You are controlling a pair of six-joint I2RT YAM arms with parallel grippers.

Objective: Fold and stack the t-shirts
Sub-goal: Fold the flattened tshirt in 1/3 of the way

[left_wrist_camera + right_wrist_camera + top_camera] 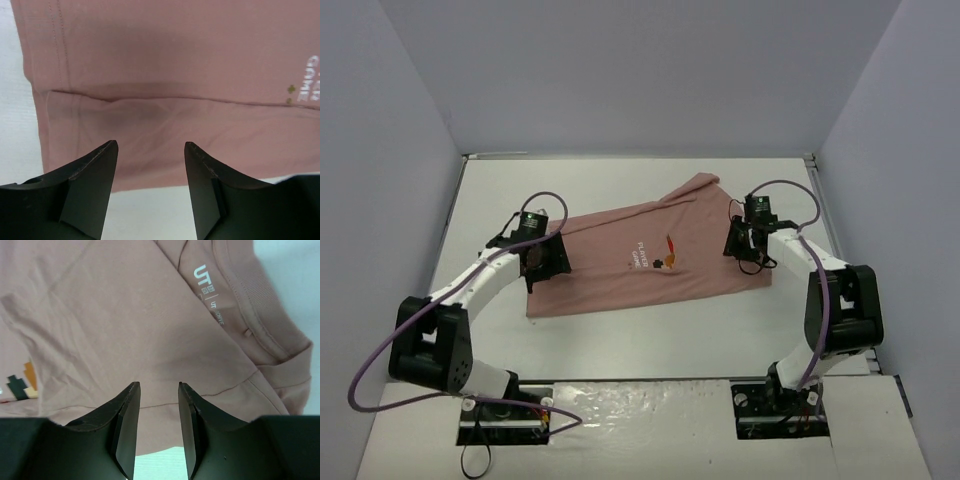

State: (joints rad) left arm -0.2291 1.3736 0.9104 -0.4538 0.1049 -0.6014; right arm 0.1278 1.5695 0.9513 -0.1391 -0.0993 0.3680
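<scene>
The dusty-pink t-shirt (640, 262) lies folded lengthwise on the white table, chest graphic and white lettering facing up, a sleeve sticking out toward the far edge. My left gripper (542, 262) is open and empty over the shirt's left end; its wrist view shows the hem and a fold line (165, 100) beyond the open fingers. My right gripper (748, 250) is open and empty over the shirt's right end; its wrist view shows the collar with the printed label (210, 295) and a seam between the fingers.
The white table (620, 180) is enclosed by grey walls at the back and both sides. Purple cables loop off both arms. The arm bases stand at the near edge.
</scene>
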